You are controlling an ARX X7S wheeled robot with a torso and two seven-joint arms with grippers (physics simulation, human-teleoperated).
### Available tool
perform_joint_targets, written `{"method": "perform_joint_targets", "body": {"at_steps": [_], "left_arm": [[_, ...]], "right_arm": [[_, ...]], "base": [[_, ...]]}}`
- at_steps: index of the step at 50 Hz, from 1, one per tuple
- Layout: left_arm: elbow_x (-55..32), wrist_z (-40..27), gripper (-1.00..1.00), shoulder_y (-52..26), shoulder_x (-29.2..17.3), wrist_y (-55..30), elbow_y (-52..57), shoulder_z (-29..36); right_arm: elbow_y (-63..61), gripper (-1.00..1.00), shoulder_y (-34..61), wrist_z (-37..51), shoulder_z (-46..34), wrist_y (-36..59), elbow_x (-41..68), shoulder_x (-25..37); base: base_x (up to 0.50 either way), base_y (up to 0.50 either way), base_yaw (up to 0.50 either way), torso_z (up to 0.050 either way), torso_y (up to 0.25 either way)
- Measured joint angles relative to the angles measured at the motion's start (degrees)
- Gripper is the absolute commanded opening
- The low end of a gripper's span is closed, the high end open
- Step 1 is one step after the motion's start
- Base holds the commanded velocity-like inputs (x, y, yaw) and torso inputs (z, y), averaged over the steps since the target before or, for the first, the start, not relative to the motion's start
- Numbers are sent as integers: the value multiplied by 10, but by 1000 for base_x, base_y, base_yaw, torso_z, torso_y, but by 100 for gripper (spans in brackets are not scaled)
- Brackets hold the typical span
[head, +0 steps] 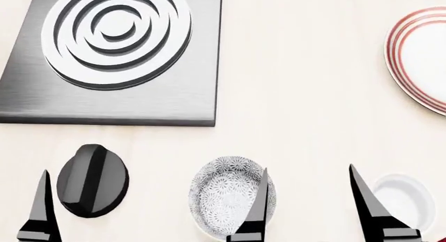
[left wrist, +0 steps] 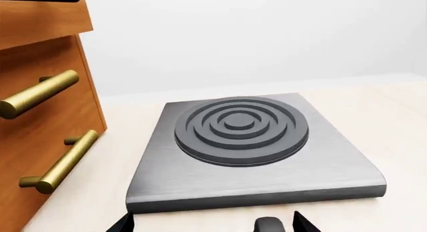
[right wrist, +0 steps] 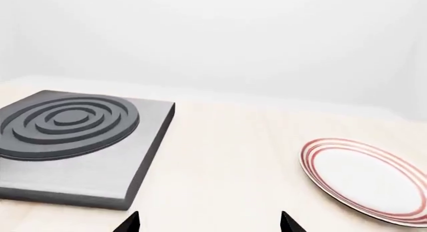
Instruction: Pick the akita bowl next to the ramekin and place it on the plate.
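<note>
now the right gripper (head: 310, 200) hangs with fingers spread apart, between the akita bowl (head: 226, 197) and the ramekin (head: 408, 200); the plate (head: 421, 59) sits well apart; left gripper's (head: 42, 210) open, holding nothing.

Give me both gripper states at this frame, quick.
Left gripper: open, holding nothing.
Right gripper: open, holding nothing; its fingers stand apart between the akita bowl and the ramekin.
</note>
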Motion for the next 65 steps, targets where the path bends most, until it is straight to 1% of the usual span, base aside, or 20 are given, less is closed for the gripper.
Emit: {"method": "perform_joint_targets", "body": {"at_steps": [9,23,41,49,65], "left_arm": [[-1,-2,100,1,-2,2,0,1],[-3,-5,100,0,-4,5,-2,2],[-7,-9,100,-1,-7,7,-4,5],[-10,-10,100,-1,-8,7,-5,5],[-13,-14,100,1,-11,9,-5,7]], "right_arm": [[-13,100,14,2,10,39,26,-4],[-31,100,50,1,42,126,96,-19],[-23,100,80,-2,123,221,227,-61],[-14,100,85,1,149,243,268,-74],[13,100,82,7,167,254,306,-83]], "base": [[0,0,0,0,0],[0,0,0,0,0],[0,0,0,0,0],[0,0,0,0,0],[0,0,0,0,0]]}}
